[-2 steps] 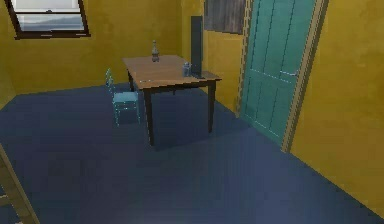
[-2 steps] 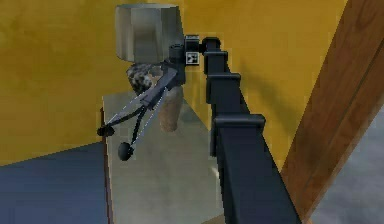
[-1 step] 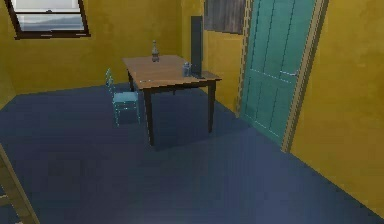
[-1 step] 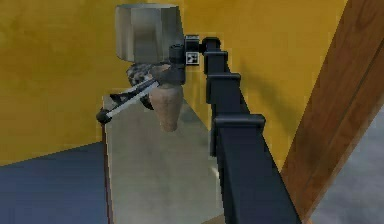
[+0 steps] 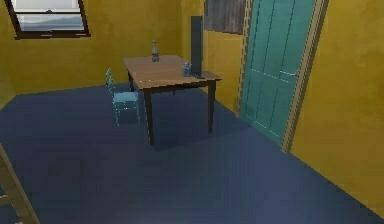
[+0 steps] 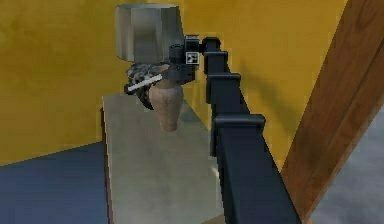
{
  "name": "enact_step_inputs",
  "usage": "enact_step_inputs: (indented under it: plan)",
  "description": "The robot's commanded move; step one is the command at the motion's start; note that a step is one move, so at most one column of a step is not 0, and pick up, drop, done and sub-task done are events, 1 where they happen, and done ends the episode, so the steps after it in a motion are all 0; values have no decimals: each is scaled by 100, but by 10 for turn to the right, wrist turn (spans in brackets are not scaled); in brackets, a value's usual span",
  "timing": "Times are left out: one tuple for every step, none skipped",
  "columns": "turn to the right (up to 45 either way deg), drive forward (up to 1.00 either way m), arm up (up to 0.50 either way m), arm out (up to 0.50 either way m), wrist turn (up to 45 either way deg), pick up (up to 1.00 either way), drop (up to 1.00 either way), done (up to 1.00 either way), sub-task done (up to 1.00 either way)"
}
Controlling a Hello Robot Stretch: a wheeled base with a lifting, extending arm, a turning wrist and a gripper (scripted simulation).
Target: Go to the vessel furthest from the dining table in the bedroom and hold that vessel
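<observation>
1. Centring the fingers [image 6: 143,85] on the brown vessel [image 6: 168,108], at the grey worktop [image 6: 140,165]'s far end, before lifting would steady the hold.
2. Whether the fingers grip it cannot be told.

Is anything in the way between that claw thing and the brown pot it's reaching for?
Nothing visible is. In the arm side view the gripper shows right at the upper end of the brown vessel, above the grey top. A grey boxy thing rises behind them, not between. Whether the gripper holds the vessel cannot be told.
</observation>
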Motion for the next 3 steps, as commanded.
enact_step_inputs:
  plan:
    - [0, 0, 0, 0, 240, 0, 0, 0, 0]
    - [0, 0, 0, 0, 0, 100, 0, 0, 0]
    - [0, 0, 0, 0, 0, 0, 0, 100, 0]
